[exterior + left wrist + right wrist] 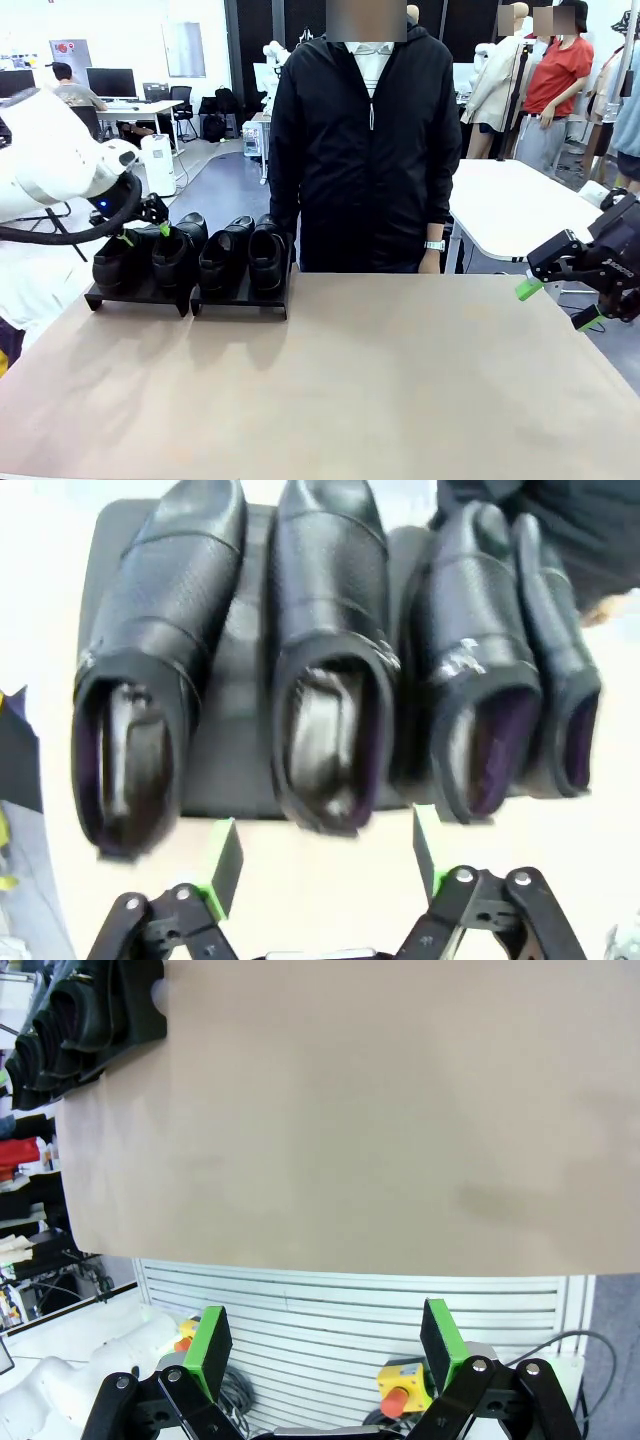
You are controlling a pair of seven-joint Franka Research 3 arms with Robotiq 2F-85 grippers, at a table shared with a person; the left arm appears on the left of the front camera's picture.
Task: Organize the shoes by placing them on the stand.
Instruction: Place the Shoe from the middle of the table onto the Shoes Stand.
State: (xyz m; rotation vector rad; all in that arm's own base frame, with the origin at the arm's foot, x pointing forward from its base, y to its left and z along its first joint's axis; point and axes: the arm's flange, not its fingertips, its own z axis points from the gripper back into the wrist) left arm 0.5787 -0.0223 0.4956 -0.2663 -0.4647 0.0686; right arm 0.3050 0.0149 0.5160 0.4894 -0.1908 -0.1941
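Note:
Four black shoes stand side by side on the stand at the table's far left: two shoes (150, 258) on the left platform (135, 298) and two shoes (245, 255) on the right platform (240, 306). My left gripper (145, 235) hovers just above the left pair, open, with nothing between its green pads. In the left wrist view my left gripper (325, 860) hangs over the heel end of the second shoe (330, 680), and the stand (235, 770) shows between the shoes. My right gripper (558, 304) is open and holds nothing, off the table's right edge. In the right wrist view my right gripper (325, 1345) stands wide.
A person in a black jacket (365, 150) stands at the far side, just right of the stand. The brown table top (380, 380) stretches bare from the stand to the right edge. The right wrist view shows the table's edge (300, 1260), a slatted white panel below it, and the shoes (80, 1010) far off.

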